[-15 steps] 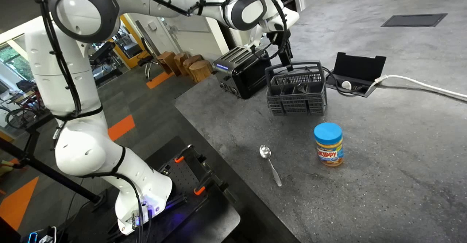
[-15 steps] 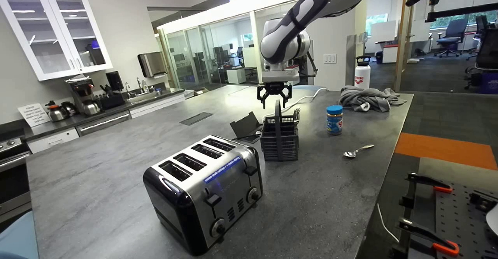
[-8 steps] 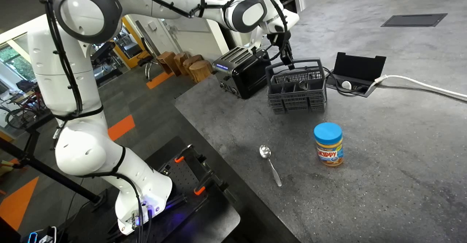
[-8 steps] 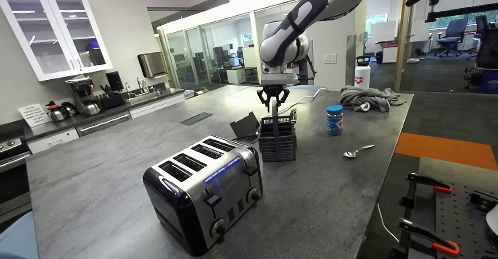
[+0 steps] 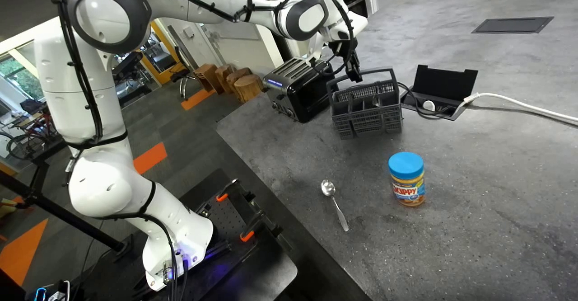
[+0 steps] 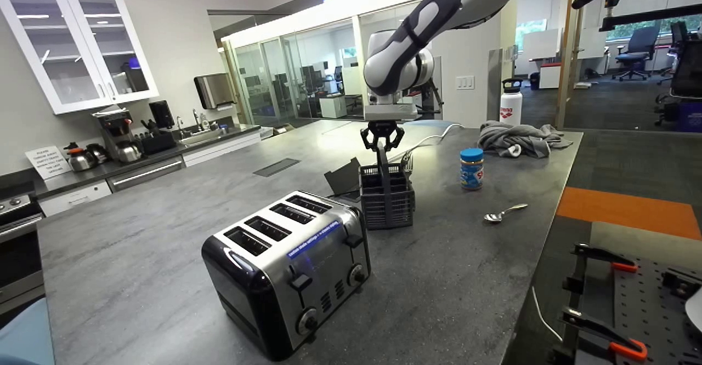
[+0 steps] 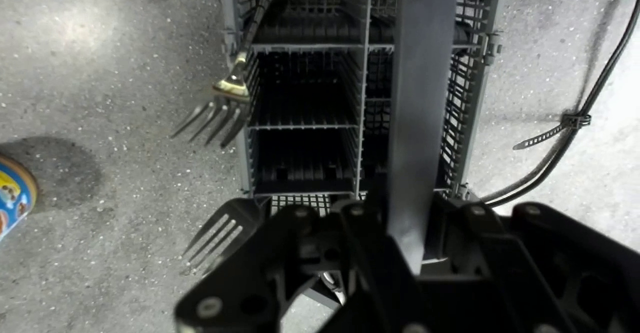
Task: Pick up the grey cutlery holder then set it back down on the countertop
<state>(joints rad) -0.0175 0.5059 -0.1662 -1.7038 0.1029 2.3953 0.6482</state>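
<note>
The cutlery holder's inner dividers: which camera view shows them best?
The wrist view: it looks down onto the inner dividers, though the handle hides some. Both exterior views show the cutlery holder obliquely, its dividers small, partly hidden.

Forks (image 7: 232,88) in cutlery holder (image 5: 367,118), spoon (image 5: 336,205) near jar (image 5: 407,181)
</note>
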